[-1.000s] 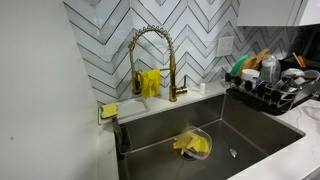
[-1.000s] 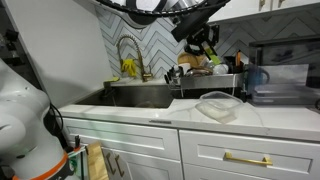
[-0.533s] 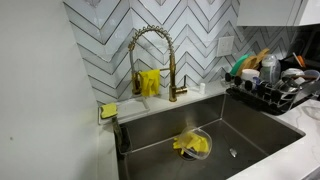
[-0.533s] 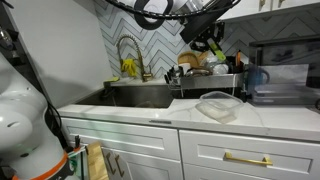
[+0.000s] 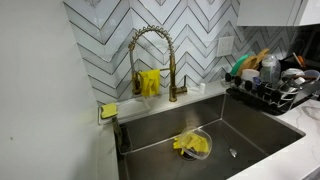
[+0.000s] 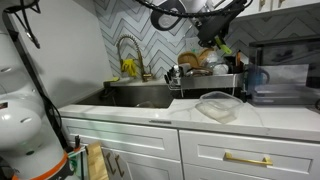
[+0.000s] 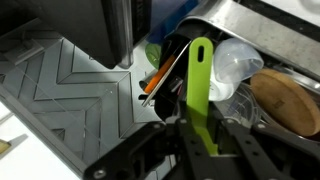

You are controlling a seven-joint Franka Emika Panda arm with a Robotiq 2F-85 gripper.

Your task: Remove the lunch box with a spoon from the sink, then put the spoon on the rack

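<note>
One spoon (image 7: 200,85): light, stiff, probably slippery plastic.
Your hand (image 7: 200,143) pinched one end above the rack (image 6: 205,84); the hold looked adequate.

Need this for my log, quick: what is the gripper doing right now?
Gripper: closed on the green spoon, held over the dish rack.

- Arm (image 6: 20,100): glossy white rounded shells at 9 o'clock in an exterior view; orange band (image 6: 66,160) at 7 o'clock.
- Cables (image 6: 168,12): black, looped, 12 o'clock.
- Tool (image 7: 200,140): matte black linkage bars.
</note>
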